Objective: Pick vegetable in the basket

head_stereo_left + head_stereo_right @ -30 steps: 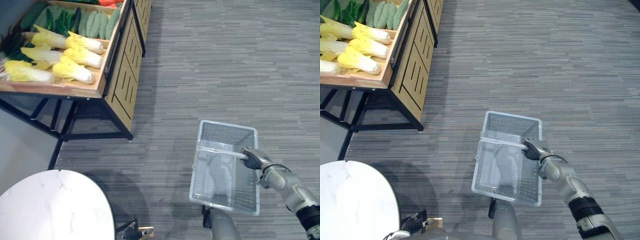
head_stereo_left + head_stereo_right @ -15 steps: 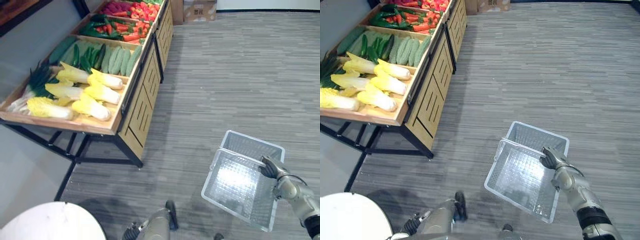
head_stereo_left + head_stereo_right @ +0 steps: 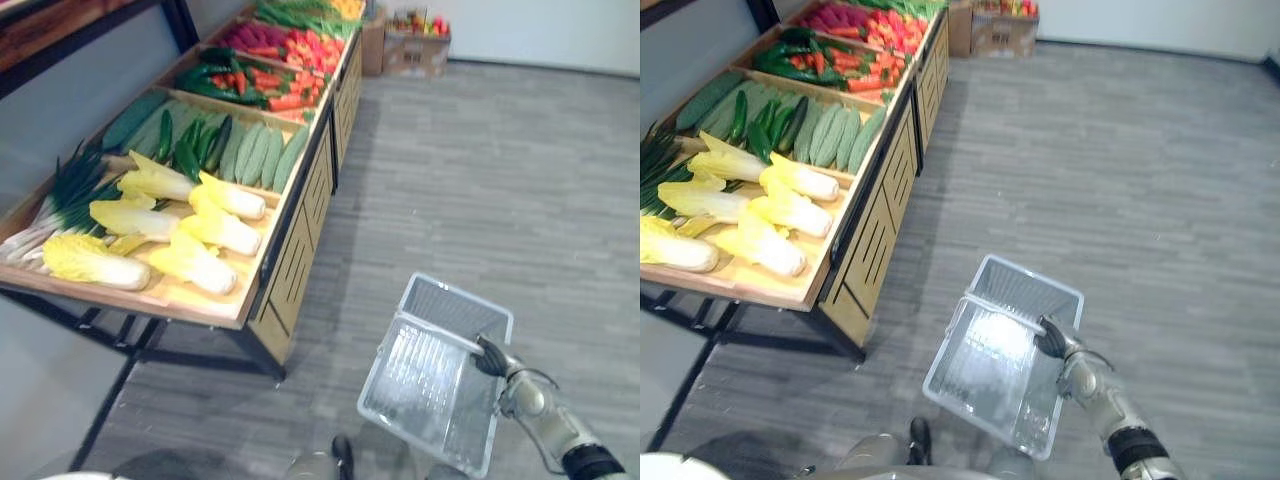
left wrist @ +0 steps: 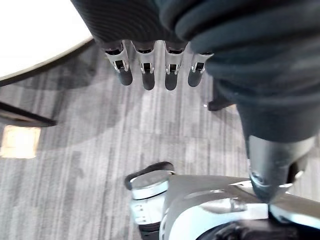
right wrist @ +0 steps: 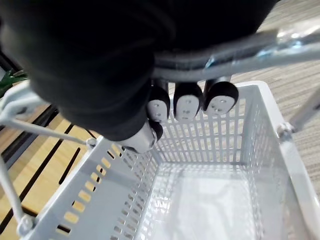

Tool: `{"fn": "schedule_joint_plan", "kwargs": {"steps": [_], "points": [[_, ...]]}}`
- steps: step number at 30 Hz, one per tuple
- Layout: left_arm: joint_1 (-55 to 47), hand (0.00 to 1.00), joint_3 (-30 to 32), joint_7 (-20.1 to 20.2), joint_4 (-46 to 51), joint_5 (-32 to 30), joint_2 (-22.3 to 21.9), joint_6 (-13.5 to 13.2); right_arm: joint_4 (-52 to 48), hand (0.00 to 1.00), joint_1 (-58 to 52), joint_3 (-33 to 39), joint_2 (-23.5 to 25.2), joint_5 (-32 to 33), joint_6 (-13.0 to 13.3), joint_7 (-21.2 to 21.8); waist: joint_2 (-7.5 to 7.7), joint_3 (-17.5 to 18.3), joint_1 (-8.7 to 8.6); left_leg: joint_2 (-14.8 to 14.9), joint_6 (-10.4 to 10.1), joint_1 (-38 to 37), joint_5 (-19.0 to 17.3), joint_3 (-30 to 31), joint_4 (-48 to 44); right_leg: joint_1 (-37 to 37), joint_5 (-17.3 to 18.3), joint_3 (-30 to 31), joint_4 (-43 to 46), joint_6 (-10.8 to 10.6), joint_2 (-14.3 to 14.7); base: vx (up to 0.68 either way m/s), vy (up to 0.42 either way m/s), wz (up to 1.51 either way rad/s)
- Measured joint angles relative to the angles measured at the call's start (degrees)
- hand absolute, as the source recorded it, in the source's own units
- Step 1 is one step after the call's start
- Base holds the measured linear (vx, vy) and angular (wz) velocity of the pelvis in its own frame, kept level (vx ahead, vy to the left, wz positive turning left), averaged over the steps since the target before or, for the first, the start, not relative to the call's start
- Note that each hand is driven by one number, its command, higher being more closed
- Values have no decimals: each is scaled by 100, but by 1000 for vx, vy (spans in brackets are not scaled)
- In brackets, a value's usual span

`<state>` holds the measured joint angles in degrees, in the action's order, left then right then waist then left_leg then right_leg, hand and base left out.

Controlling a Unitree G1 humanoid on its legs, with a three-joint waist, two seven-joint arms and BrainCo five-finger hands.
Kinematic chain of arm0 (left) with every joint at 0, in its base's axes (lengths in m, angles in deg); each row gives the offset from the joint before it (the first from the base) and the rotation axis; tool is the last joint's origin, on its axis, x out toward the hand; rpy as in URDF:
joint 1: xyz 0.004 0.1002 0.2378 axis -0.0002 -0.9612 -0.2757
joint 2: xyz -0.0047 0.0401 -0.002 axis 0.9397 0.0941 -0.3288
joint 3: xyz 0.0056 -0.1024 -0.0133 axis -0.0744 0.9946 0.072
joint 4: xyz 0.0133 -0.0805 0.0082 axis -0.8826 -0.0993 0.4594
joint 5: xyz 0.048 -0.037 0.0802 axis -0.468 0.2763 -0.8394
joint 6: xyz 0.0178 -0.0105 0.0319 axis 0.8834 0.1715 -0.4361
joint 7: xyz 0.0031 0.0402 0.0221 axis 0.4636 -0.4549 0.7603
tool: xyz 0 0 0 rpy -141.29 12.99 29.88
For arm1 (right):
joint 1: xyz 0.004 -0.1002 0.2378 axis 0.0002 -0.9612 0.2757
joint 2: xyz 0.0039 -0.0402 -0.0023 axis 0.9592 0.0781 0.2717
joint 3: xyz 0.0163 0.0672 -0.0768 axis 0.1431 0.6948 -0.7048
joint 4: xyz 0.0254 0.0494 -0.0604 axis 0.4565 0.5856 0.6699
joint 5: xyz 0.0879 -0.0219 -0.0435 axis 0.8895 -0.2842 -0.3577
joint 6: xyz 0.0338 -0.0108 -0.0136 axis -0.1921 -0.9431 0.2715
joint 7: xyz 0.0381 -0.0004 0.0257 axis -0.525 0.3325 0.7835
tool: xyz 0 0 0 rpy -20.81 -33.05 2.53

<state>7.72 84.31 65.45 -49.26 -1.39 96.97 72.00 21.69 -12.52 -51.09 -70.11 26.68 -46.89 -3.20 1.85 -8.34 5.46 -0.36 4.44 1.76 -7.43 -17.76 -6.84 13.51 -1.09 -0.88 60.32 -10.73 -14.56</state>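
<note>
A light grey plastic basket [image 3: 378,365] hangs low over the grey floor at the lower right, empty inside. My right hand [image 3: 490,357] is shut on the basket's handle [image 5: 240,55], fingers curled round the bar. The vegetables lie on a wooden stand [image 3: 300,260] to the left: yellow napa cabbages [image 3: 205,225] nearest, then green cucumbers [image 3: 250,150], red and orange peppers and carrots [image 3: 285,85], and scallions [image 3: 60,190] at the far left. My left hand [image 4: 145,75] hangs over the floor with straight fingers, holding nothing.
The stand rests on black metal legs [image 3: 130,345] and runs away along the left side. A cardboard box [image 3: 417,50] sits at its far end by the wall. Open grey floor [image 3: 500,180] lies to the right. A white round table [image 4: 35,35] edges into the left wrist view.
The camera has swung up and toward the stand, bringing more vegetable trays into view. The white table has slid mostly out of the eye views. My right hand still holds the basket.
</note>
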Motion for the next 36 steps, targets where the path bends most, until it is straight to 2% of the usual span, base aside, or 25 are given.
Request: {"fn": "schedule_joint_plan", "kwargs": {"steps": [1, 2, 4, 6, 7, 9, 11, 12, 13, 14, 15, 21, 22, 23, 24, 25, 26, 27, 28, 29, 30, 31, 34, 35, 36], "points": [[38, 0, -2, -10, -1, 5, 41, 10, -35, 100, -35, 8, -68, -7, 24, 0, 8, -3, -81, 16, 29, -309, -115, 111, 81, 223, 352, -303, 24, 479, 34, 387, 4, 29], [102, 0, -9, -3, 3, 9, 92, 9, -45, 100, -140, 87, -74, -5, 21, -2, -36, -32, -135, 89, 61, -516, -208, 214, 75, 354, 713, -680, -341, 680, 81, 383, -18, 43], [187, 0, -1, 12, 92, 58, 86, -4, -48, 100, -187, 291, 8, 7, -1, 4, -39, -28, -239, 175, 24, -737, -324, 326, 65, 540, 824, -1034, -1497, 824, 238, 449, -92, 46], [345, 0, 0, 57, 153, 56, 4, -24, -51, 100, -188, 575, 7, 11, -14, -7, -72, -32, -337, 243, -110, -919, -441, 513, 72, 584, 650, -951, -3517, 633, 511, 583, -168, 55], [391, 0, 10, 61, 227, 56, -58, -29, -46, 100, -201, 727, 1, 6, -42, -20, -78, -35, -390, 291, -216, -955, -503, 647, 69, 588, 323, -772, -4681, 524, 613, 550, -202, 57], [471, 0, 19, 64, 214, 41, -114, -47, -39, 100, -274, 883, -17, 1, -103, -20, -64, -40, -383, 356, -407, -1120, -617, 797, 76, 604, -62, -543, -5622, 476, 658, 554, -246, 47], [368, 0, 33, 71, 213, 27, -70, -66, -47, 100, -488, 912, 0, -12, -203, -30, 50, -23, -396, 375, -875, -1604, -937, 1076, 73, 460, -65, -337, -5710, 487, 474, 583, -360, 72], [360, 0, 69, 73, 174, 27, -87, -63, -49, 100, -535, 1046, -38, -13, -263, -75, 48, -30, -385, 454, -1009, -1752, -1121, 1209, 56, 491, -719, -357, -5424, 488, 486, 481, -333, 62], [371, 0, 70, 74, 131, 27, -135, -60, -49, 100, -520, 1158, -76, -14, -276, -72, -91, 11, -371, 605, -1083, -1775, -1176, 1237, 37, 558, -876, -418, -5201, 564, 578, 449, -328, 35], [393, 0, 72, 90, 23, -2, -256, -71, -48, 100, -449, 1175, -202, -13, -289, -48, -372, 95, -331, 905, -1071, -1679, -1124, 1340, -45, 615, -657, -603, -5085, 692, 826, 586, -462, 16], [399, 0, 119, 91, -11, -20, -307, -88, -47, 100, -341, 1139, -197, -12, -289, -25, -450, 120, -296, 1040, -1067, -1544, -925, 1427, -153, 621, -587, -679, -5143, 792, 969, 465, -387, 3], [385, 0, 254, 90, -181, -19, -445, -63, -24, 100, -119, 872, -159, 11, -253, -25, -495, 172, -215, 1361, -1062, -824, -263, 1884, -1576, 174, -472, -1085, -5693, 953, 1285, 227, -295, 5], [359, 0, 342, 74, -167, -2, -568, -64, 33, 100, -99, 799, -142, 13, -241, -18, -660, 225, -121, 1587, -1005, -451, 22, 1854, -2116, 22, -388, -1329, -5737, 1016, 1369, 137, -249, 11], [356, 0, 350, 63, -163, -2, -605, -90, 21, 100, -98, 753, -179, 15, -232, -21, -736, 218, -81, 1692, -1115, -306, 91, 1860, -2416, 185, -163, -1345, -4898, 1344, 1313, 199, -216, 29], [342, 0, 414, 50, -92, 14, -529, -129, 34, 100, -163, 677, -195, 43, -236, -27, -524, 124, -134, 1647, -1219, -76, 306, 1727, -3060, 228, 668, -1268, -4183, 1242, 1177, 158, -185, 34], [343, 0, 429, 52, -57, 22, -552, -81, 76, 100, -215, 648, -178, 54, -253, -24, -622, 125, -86, 1858, -1164, 129, 593, 1644, -3429, 67, 743, -1329, -4322, 1222, 1271, 167, -239, 34], [304, 0, 461, 53, -10, 56, -591, -46, 57, 100, -296, 628, -116, 55, -247, -23, -576, 112, -26, 2018, -1042, 298, 807, 1190, -3674, -210, 686, -1462, -4758, 1141, 1257, 79, -189, 18], [294, 0, 490, 57, 16, 59, -577, -44, 16, 100, -336, 633, -107, 58, -246, -26, -551, 118, -38, 2020, -1012, 387, 700, 923, -3732, -324, 636, -1525, -5025, 1061, 1226, 114, -172, 18], [282, 0, 515, 53, 28, 55, -571, -3, 4, 100, -428, 685, -96, 113, -238, -31, -470, 154, -42, 1929, -898, 558, 367, 94, -3523, -658, 540, -1756, -5776, 822, 1109, 75, -95, 23], [270, 0, 518, 43, 22, 58, -637, 2, -5, 100, -456, 744, -113, 117, -229, -33, -544, 181, -70, 1986, -919, 608, 294, -244, -3347, -670, 433, -1894, -5647, 860, 1098, 90, -62, 40], [284, 0, 516, 32, 83, 21, -587, -10, -27, 100, -577, 942, -106, 127, -235, -112, -527, 161, -145, 1951, -1034, 578, 191, -840, -2986, -651, 257, -2178, -5606, 1104, 965, 8, -19, 52], [293, 0, 516, 18, 86, -12, -635, 28, -22, 100, -665, 1143, -93, 128, -287, -174, -640, 161, -215, 1973, -979, 580, 132, -1079, -2512, -708, 265, -2365, -5693, 1115, 1052, -29, 19, 68], [331, 0, 516, 6, 85, -127, -577, 75, -130, 100, -911, 1339, -48, 124, -289, -228, -604, 197, -338, 1529, -880, 558, 18, -1636, -811, -688, 199, -2742, -5998, 1011, 1215, -23, 39, 40], [322, 0, 537, 0, 74, -149, -567, 76, -67, 100, -899, 1338, 54, 121, -306, -241, -579, 214, -315, 1471, -715, 564, 72, -1640, -579, -674, 163, -2721, -6077, 1005, 1254, 23, 44, 17], [340, 0, 529, -26, 94, -165, -508, 66, -37, 100, -896, 1322, 153, 115, -318, -257, -433, 138, -305, 1398, -734, 505, 79, -1690, -501, -646, 111, -2678, -6030, 1024, 1208, 20, 26, 3]]}}
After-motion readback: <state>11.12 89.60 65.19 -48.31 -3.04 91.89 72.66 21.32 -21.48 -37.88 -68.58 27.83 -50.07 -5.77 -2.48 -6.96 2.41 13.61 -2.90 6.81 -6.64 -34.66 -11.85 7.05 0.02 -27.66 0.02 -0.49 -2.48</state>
